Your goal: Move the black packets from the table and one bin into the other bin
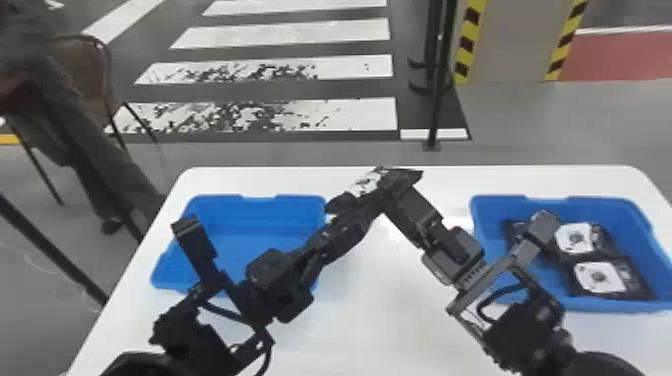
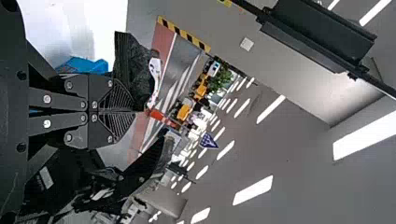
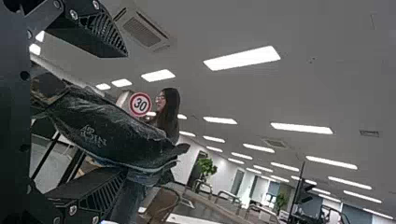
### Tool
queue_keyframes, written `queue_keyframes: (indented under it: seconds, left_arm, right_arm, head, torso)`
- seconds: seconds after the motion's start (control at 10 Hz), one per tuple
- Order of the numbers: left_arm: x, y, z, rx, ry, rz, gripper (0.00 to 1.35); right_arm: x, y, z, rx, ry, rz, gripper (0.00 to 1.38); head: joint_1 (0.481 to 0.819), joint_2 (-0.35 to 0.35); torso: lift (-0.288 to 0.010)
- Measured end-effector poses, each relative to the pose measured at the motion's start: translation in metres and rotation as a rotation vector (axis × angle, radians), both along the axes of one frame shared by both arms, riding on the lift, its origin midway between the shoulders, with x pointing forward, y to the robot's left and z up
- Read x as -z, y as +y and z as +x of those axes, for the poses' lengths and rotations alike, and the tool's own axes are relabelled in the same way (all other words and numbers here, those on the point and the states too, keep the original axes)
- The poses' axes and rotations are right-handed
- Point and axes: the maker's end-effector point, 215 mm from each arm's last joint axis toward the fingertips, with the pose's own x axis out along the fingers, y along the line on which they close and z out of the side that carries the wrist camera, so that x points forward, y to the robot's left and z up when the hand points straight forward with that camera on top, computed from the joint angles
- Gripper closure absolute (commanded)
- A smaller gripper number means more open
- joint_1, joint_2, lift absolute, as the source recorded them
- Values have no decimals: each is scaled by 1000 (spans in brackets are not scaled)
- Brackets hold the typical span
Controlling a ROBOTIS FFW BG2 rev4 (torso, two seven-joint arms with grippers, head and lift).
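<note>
R fingers [image 3: 86,196] apart, blk packet [image 3: 135,142] btwn, pale lettering [image 3: 95,136] on side

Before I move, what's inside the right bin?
At least two black packets, white patches up, lie in the right bin. The right arm hides part of its left side.

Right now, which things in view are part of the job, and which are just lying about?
Job:
- left gripper, shut on a packet
- right gripper, open around that packet
- right bin, packets inside
- left bin
- table

Just there:
- chair
- pole
- striped column
</note>
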Motion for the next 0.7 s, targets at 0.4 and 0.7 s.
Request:
queue_keyframes:
  seconds: [0.4,0.7]
  left_arm:
    - [11,10,-1,-23,8,39,1208]
    - [10,10,0,-27,-5,57,1208]
  right_arm:
    - [-8,0,4,-1,-74,-144,1122]
    - [-1,11,-9,-60,-77,-216,1179]
  head:
    - [695,108]
    - [695,127]
  torso:
    - [-110]
    - [-110]
